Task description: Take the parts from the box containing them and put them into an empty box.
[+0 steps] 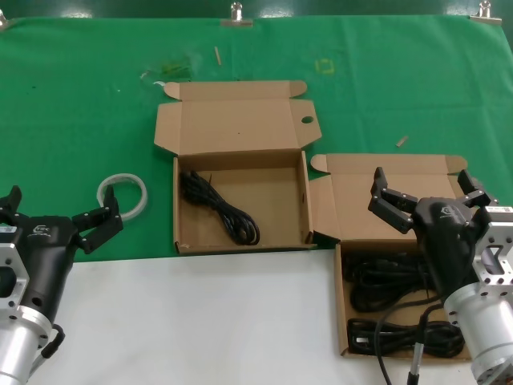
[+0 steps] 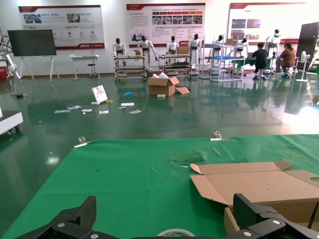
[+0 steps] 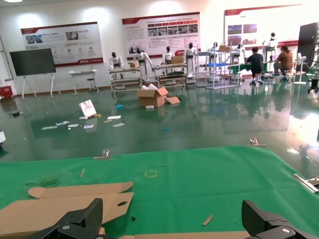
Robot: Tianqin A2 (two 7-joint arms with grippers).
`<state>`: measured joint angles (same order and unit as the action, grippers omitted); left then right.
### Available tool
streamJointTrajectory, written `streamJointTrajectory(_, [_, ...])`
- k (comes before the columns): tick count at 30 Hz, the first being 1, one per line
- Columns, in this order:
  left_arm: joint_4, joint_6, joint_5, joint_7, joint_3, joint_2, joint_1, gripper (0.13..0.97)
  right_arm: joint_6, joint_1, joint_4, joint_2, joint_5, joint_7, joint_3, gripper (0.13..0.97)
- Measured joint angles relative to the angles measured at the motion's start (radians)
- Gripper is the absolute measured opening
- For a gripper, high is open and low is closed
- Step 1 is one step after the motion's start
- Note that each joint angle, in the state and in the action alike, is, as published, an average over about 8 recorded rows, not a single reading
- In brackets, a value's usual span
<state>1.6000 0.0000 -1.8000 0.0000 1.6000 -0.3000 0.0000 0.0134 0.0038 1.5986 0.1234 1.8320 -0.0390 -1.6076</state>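
**Two open boxes, two idle tools**

On the green-covered desk point(image 1: 80, 120), the wider box point(image 1: 240, 200) sits centre (one black cable point(image 1: 218, 207) inside). The narrower box point(image 1: 385, 265), right, holds coiled black cables point(image 1: 385, 281). Right tool point(image 1: 425, 195) hovers above it, jaws spread, empty. Left tool point(image 1: 60, 210), also spread, rests beside a white tape ring point(image 1: 123, 195).

both grippers, left gripper point(image 1: 58, 213) and right gripper point(image 1: 423, 192), are matte black with chunky fingers, on silver ribbed wrists (black cable dangling off the right one)
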Motion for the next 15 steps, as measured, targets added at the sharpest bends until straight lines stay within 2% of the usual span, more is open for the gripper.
streamJointTrajectory(15, [0.0, 0.0, 0.0, 0.0, 0.0, 0.0, 0.0, 0.966, 0.0, 0.0, 0.0, 0.0, 0.0, 0.0, 0.0, 0.966])
